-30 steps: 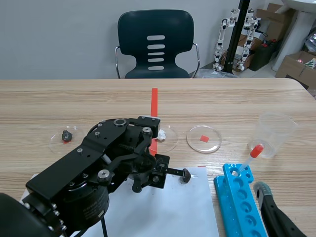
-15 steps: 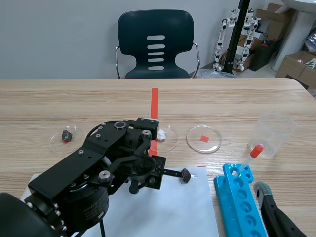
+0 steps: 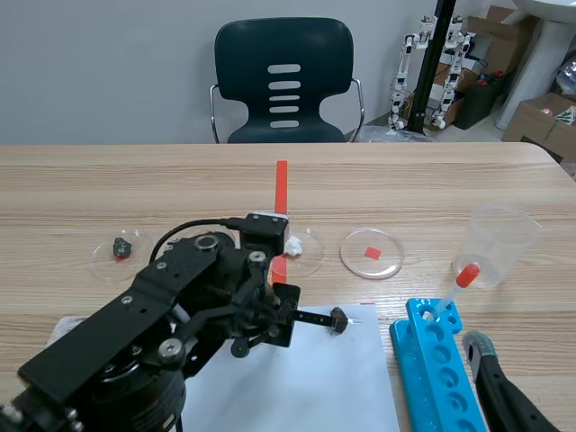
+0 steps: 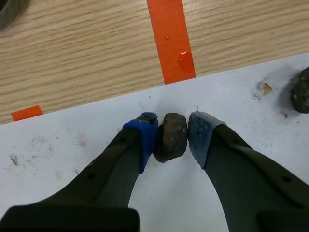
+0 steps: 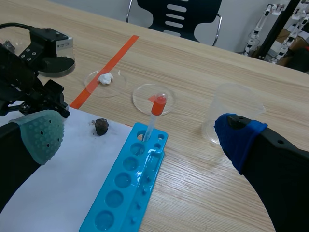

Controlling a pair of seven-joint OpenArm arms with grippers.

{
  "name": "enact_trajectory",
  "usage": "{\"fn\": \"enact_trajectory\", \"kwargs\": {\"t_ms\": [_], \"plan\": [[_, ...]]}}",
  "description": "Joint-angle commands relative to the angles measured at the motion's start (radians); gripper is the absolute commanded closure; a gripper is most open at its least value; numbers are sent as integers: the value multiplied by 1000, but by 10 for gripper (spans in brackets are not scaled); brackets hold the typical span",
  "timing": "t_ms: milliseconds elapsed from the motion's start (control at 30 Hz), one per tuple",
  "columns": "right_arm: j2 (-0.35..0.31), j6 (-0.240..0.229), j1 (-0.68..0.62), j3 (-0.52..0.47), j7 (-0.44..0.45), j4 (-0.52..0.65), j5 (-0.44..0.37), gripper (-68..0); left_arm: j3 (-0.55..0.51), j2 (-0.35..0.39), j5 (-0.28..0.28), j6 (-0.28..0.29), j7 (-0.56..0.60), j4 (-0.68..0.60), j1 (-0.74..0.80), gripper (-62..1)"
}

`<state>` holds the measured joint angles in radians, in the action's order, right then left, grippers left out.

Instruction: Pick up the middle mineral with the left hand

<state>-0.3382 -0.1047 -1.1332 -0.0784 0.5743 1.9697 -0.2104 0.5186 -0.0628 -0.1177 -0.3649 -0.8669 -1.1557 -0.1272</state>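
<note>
Mineral (image 4: 170,137) looks hard, rough, light; your left fingers (image 4: 145,139) clamp its sides, so keep the squeeze centred. Right fingers (image 5: 41,133) hang spread.

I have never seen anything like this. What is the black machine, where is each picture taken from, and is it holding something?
This is a robot with two black arms working at a wooden table. The wide picture comes from a camera between the arms. The other two come from cameras on the wrists, each looking down past that arm's own jaws.

In the left wrist picture, the left jaws are closed on a small brownish stone, the middle mineral, with a white sheet of paper under it. Another dark stone lies nearby on the sheet. The right jaws are open and hold nothing.

Also on the table are a blue rack with a red-capped dropper, a clear cup and three shallow clear dishes.
</note>
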Motion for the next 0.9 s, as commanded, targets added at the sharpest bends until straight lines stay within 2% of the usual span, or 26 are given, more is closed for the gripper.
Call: {"fn": "enact_trajectory", "kwargs": {"t_ms": [0, 333, 600, 633, 800, 867], "plan": [[0, 3, 6, -6, 14, 14, -10, -679, -2, 29, 3, 1, 42, -76, 34, -113], [0, 3, 6, -6, 14, 14, -10, -679, -35, 171, 9, 1, 230, -404, 270, -113], [0, 3, 6, -6, 14, 14, -10, -679, -167, 200, 9, 5, 484, -583, 504, -113], [0, 3, 6, -6, 14, 14, -10, -679, -186, 200, 10, 26, 515, -601, 533, -113], [0, 3, 6, -6, 14, 14, -10, -679, -261, 219, 40, 201, 673, -681, 674, -113], [0, 3, 6, -6, 14, 14, -10, -679, -270, 251, 40, 239, 750, -707, 730, -113]]}}
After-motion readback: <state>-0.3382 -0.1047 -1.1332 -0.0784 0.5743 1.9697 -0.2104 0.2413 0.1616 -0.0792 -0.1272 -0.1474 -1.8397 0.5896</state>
